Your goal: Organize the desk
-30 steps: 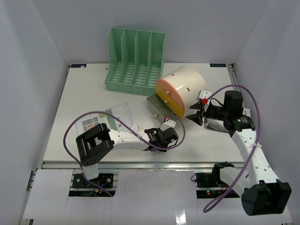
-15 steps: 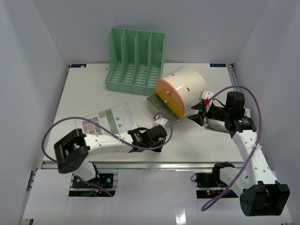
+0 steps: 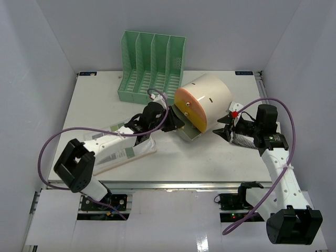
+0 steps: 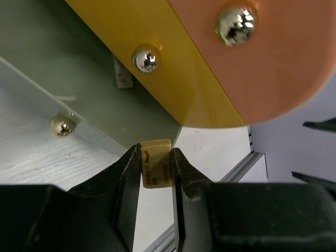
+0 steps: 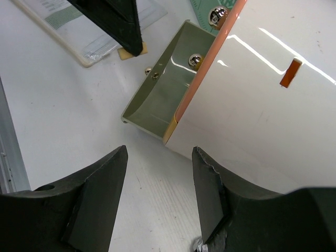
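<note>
Block (image 4: 155,165) in left gripper (image 4: 155,157), arm (image 3: 113,139) raised beside drawer (image 4: 68,63)

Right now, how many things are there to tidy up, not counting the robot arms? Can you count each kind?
green file rack: 1
cream round drawer box: 1
paper booklet: 1
small tan block: 1
Total: 4
</note>
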Tool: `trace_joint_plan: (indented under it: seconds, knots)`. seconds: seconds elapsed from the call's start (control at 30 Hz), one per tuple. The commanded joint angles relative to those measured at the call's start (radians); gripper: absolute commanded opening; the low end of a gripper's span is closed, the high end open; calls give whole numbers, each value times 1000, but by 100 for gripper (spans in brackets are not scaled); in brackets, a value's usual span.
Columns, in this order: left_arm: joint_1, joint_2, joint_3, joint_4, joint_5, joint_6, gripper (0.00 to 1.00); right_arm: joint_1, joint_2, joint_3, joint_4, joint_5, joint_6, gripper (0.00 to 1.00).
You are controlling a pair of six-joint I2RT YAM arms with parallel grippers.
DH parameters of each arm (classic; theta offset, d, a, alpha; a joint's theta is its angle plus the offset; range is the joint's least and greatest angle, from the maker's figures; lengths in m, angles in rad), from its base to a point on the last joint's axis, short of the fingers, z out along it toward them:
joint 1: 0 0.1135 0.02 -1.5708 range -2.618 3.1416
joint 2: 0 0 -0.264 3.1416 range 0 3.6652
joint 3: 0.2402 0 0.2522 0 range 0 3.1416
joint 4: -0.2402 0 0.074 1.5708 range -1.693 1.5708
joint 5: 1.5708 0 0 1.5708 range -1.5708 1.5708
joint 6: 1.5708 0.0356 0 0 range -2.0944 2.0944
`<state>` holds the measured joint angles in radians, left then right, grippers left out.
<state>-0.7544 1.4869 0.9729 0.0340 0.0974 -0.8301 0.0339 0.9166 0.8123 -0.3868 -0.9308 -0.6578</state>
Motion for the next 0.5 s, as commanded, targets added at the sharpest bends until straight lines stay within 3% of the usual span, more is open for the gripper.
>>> trace_joint_plan:
  seconds: [0.0,0.3,0.47]
  knots:
    - [28,94,105,71,67,-44,9,-21,-26,-4,25,-36,12,59]
    - [36,188,201,26,54,-32,64,-22,-29,21,28,-34,46,59]
    - [38,158,195,39,53,5,68,-22,20,106,104,37,233,60]
